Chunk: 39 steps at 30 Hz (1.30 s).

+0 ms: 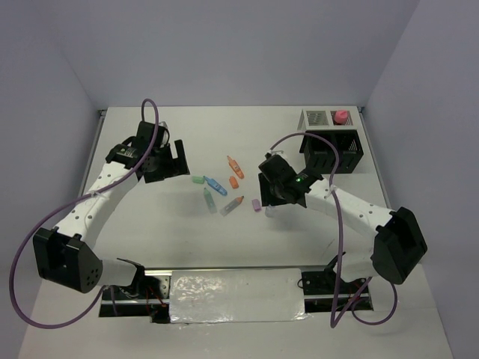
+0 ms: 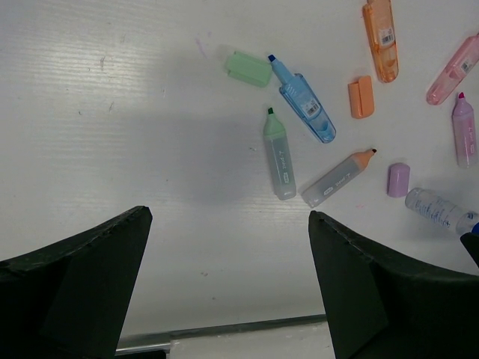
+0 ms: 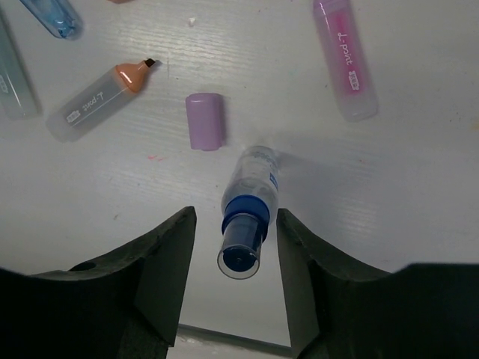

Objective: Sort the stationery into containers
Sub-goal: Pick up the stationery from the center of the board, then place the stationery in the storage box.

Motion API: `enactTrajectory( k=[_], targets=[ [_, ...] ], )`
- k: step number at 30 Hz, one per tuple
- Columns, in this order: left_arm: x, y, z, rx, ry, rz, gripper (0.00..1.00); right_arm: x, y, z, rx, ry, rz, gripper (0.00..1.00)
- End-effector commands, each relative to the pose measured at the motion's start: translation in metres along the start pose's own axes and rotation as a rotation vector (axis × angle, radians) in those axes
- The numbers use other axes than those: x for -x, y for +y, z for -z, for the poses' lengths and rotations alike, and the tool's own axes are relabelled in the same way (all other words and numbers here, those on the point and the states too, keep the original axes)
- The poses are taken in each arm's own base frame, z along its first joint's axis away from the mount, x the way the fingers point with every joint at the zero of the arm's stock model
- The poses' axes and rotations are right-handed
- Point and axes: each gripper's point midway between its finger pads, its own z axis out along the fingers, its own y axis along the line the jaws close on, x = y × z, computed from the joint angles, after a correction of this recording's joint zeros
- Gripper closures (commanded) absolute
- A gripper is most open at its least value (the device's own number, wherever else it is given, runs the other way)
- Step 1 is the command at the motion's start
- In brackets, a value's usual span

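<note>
1. Right gripper (image 3: 236, 217): the jaws stand about half-way in, one on each side of the blue cap of the small bottle (image 3: 251, 183). A strip of table (image 1: 224, 247) shows between the cap and each jaw, so no grip is confirmed.
2. Small bottle: it lies at mid-table, on the right fringe of the loose stationery, with its cap end towards the right gripper.
3. Beside the bottle: a purple block (image 3: 205, 120) lies just next to it, not touching. A pink marker (image 3: 346, 60) lies on the bottle's other side. An uncapped orange-tipped marker (image 3: 97, 97) lies beyond the block.
4. Left gripper (image 2: 228, 217): the jaws are wide apart with nothing between them, above bare table to the left of the stationery.
5. Loose stationery at mid-table:
   - a green cap (image 2: 248, 68)
   - a blue marker (image 2: 305, 105)
   - a green marker (image 2: 278, 155)
   - an orange cap (image 2: 361, 96)
   - an orange marker (image 2: 381, 37)
6. Containers: the black organiser (image 1: 333, 153) stands at the far right of the table. The white mesh tray (image 1: 316, 118) sits just beyond it, with a pink item (image 1: 341, 116) in its right cell.
</note>
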Motion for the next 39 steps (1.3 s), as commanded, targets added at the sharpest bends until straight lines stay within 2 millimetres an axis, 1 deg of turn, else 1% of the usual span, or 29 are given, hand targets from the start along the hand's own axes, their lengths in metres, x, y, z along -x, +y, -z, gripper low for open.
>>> enactTrajectory(
  k=[1,4,6,9,10,11,12,13,14,15,17,18,19,20,21,22,23,24,25,26,27,29,30,31,32,33,35,36,39],
  targets=[
    [0.009,-0.006,0.009,-0.033,-0.044,-0.024,0.01,-0.004,-0.002,-0.004,-0.017,0.006,0.020,0.46],
    [0.009,-0.006,0.008,-0.035,-0.039,-0.026,0.01,-0.007,-0.004,-0.007,-0.030,0.024,0.033,0.45],
    [0.008,-0.007,0.007,-0.037,-0.038,-0.025,0.01,-0.008,-0.003,-0.008,-0.025,0.025,0.034,0.50],
    [0.009,-0.006,0.006,-0.033,-0.037,-0.029,0.01,-0.008,-0.004,-0.007,-0.028,0.029,0.043,0.63],
    [0.009,-0.006,0.006,-0.033,-0.037,-0.029,0.01,-0.005,-0.003,-0.005,-0.025,0.028,0.056,0.72],
    [0.010,-0.007,0.006,-0.033,-0.037,-0.031,0.01,-0.002,-0.002,-0.002,-0.020,0.023,0.056,0.75],
    [0.010,-0.006,0.006,-0.031,-0.038,-0.032,0.01,0.001,0.000,0.001,-0.011,0.018,0.059,0.83],
    [0.010,-0.006,0.005,-0.030,-0.036,-0.032,0.01,0.012,0.004,0.010,0.003,-0.008,0.058,1.00],
    [0.011,-0.007,0.006,-0.030,-0.038,-0.034,0.01,0.019,0.007,0.016,0.018,-0.025,0.057,1.00],
    [0.012,-0.007,0.006,-0.029,-0.040,-0.032,0.01,0.035,0.012,0.028,0.039,-0.060,0.055,1.00],
    [0.013,-0.007,0.006,-0.031,-0.043,-0.032,0.01,0.055,0.019,0.045,0.077,-0.096,0.050,1.00],
    [0.015,-0.009,0.008,-0.035,-0.048,-0.032,0.01,0.068,0.016,0.053,0.083,-0.114,0.037,1.00],
    [0.016,-0.008,0.007,-0.034,-0.048,-0.031,0.01,0.094,0.019,0.071,0.102,-0.165,0.037,1.00],
    [0.017,-0.009,0.008,-0.037,-0.052,-0.032,0.01,0.114,0.009,0.080,0.094,-0.198,0.013,1.00],
    [0.018,-0.010,0.008,-0.038,-0.053,-0.034,0.01,0.142,0.004,0.096,0.087,-0.248,0.013,1.00],
    [0.019,-0.011,0.009,-0.042,-0.056,-0.034,0.01,0.158,-0.008,0.100,0.047,-0.279,-0.001,1.00],
    [0.020,-0.011,0.009,-0.044,-0.057,-0.032,0.01,0.178,-0.031,0.103,-0.010,-0.310,-0.040,1.00],
    [0.020,-0.012,0.009,-0.046,-0.059,-0.034,0.01,0.206,-0.043,0.118,-0.043,-0.377,-0.063,1.00],
    [0.020,-0.012,0.009,-0.050,-0.059,-0.034,0.01,0.216,-0.056,0.100,-0.108,-0.360,-0.054,1.00],
    [0.021,-0.013,0.009,-0.055,-0.065,-0.034,0.01,0.230,-0.069,0.097,-0.151,-0.377,-0.069,1.00],
    [0.021,-0.014,0.009,-0.060,-0.068,-0.034,0.01,0.256,-0.091,0.087,-0.217,-0.416,-0.104,1.00],
    [0.023,-0.017,0.010,-0.075,-0.074,-0.035,0.01,0.281,-0.110,0.074,-0.262,-0.455,-0.121,1.00],
    [0.023,-0.018,0.010,-0.081,-0.076,-0.039,0.01,0.302,-0.127,0.064,-0.285,-0.486,-0.158,1.00],
    [0.023,-0.017,0.009,-0.083,-0.080,-0.044,0.01,0.311,-0.137,0.059,-0.300,-0.500,-0.174,1.00],
    [0.026,-0.023,0.010,-0.116,-0.095,-0.054,0.01,0.328,-0.144,0.065,-0.307,-0.542,-0.194,1.00],
    [0.026,-0.029,0.013,-0.157,-0.103,-0.072,0.01,0.334,-0.160,0.048,-0.334,-0.531,-0.211,1.00],
    [0.027,-0.034,0.012,-0.194,-0.126,-0.082,0.01,0.348,-0.174,0.043,-0.345,-0.547,-0.224,1.00],
    [0.027,-0.036,0.015,-0.215,-0.137,-0.091,0.01,0.344,-0.185,0.021,-0.341,-0.499,-0.230,1.00],
    [0.026,-0.034,0.013,-0.212,-0.139,-0.098,0.01,0.341,-0.195,0.002,-0.336,-0.465,-0.219,1.00]
  ],
)
